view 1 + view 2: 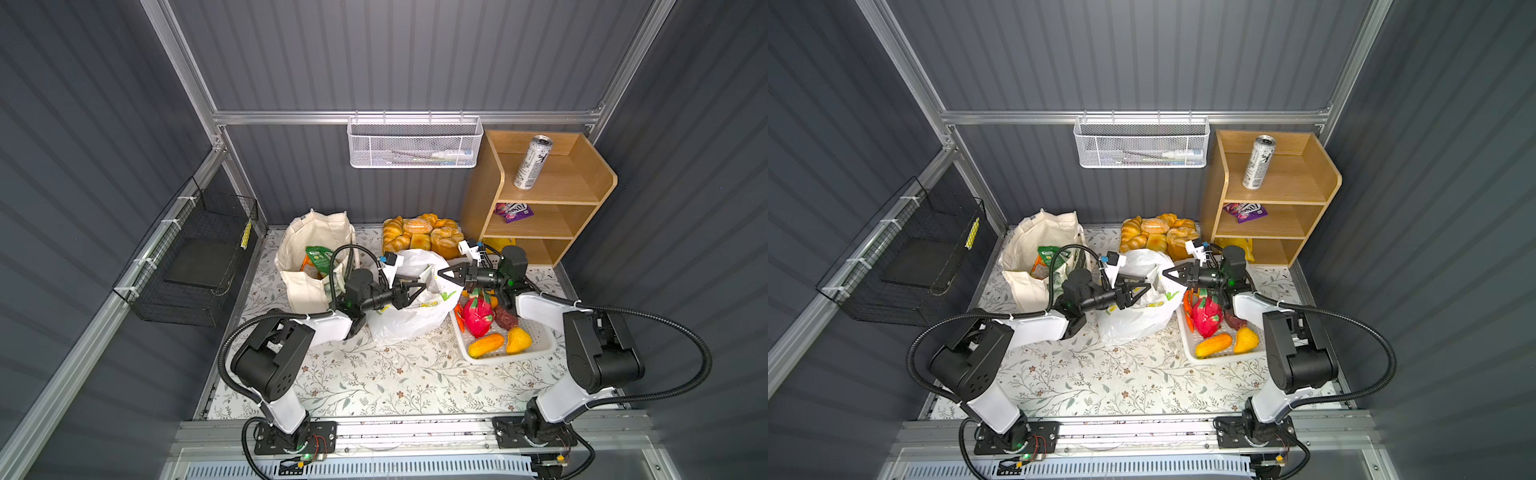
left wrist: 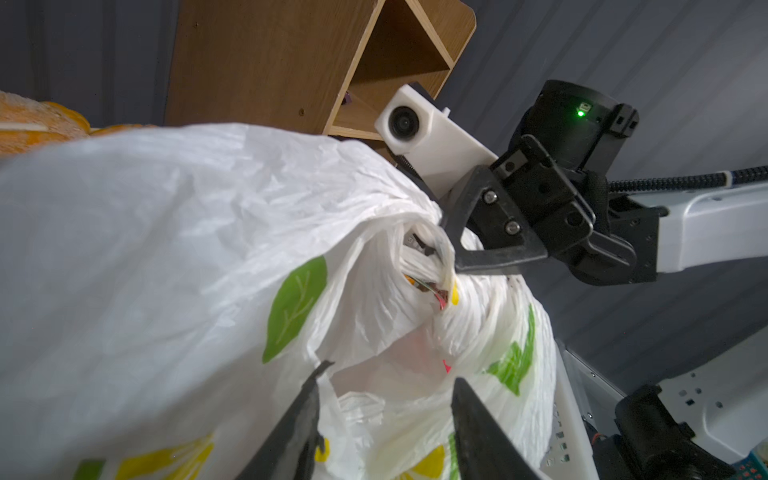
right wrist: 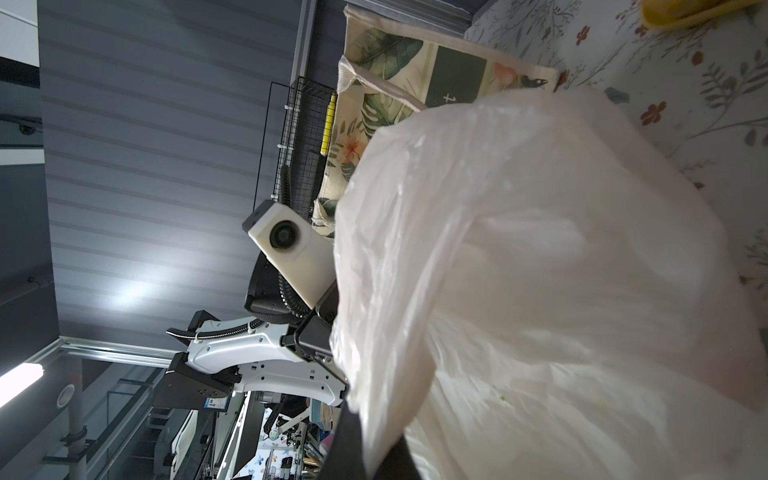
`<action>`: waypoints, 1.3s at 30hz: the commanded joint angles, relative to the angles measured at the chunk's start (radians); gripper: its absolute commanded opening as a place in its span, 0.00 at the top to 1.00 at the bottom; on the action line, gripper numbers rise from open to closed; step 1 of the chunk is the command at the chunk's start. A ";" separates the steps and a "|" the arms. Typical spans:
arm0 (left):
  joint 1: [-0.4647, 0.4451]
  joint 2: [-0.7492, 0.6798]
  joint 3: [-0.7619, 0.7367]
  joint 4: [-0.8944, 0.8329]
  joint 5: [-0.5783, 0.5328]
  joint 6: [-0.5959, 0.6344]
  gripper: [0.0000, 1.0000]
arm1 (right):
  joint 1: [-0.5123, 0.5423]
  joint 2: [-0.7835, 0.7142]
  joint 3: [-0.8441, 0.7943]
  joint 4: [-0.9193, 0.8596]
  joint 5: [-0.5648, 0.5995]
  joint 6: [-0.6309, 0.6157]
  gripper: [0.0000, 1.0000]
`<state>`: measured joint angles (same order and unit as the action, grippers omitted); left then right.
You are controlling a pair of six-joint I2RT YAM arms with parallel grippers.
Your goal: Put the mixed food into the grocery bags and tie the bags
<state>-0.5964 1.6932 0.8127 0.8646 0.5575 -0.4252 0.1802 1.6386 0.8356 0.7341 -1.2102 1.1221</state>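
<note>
White plastic bag (image 2: 166,249) — R fingers (image 2: 498,257) clamped on it, L fingers (image 2: 299,415) apart — L-wrist view.

Got a plastic bag (image 1: 409,309) plonked mid-desk (image 1: 395,374), tote bag (image 1: 302,293) just to its left and a bit further back, snack packets (image 1: 319,257) inside. Bread (image 1: 419,235) right behind the plastic bag. Tray (image 1: 540,337) of fruit (image 1: 478,316) just beside it on the right. Shelf unit (image 1: 482,195) in the back right corner: can (image 1: 533,162) standing on the top shelf, lone packet (image 1: 513,212) on the middle one.
</note>
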 commanded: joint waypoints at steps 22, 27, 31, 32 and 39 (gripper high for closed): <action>-0.071 0.260 0.287 -0.034 0.076 0.064 0.90 | -0.001 -0.032 -0.022 0.092 -0.048 0.039 1.00; -0.071 0.245 0.261 -0.040 0.013 0.066 1.00 | -0.002 -0.053 -0.024 0.088 -0.051 0.039 1.00; -0.069 0.198 0.221 -0.161 -0.099 0.122 1.00 | -0.005 -0.067 -0.019 0.088 -0.055 0.038 0.98; -0.068 0.184 0.208 -0.186 -0.140 0.135 1.00 | -0.007 -0.070 -0.018 0.090 -0.055 0.038 0.98; -0.060 0.157 0.187 -0.300 -0.197 0.166 1.00 | -0.011 -0.076 -0.011 0.090 -0.066 0.039 1.00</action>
<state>-0.6632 1.8595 1.0225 0.6647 0.4179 -0.2943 0.1768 1.5902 0.8200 0.7887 -1.2411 1.1671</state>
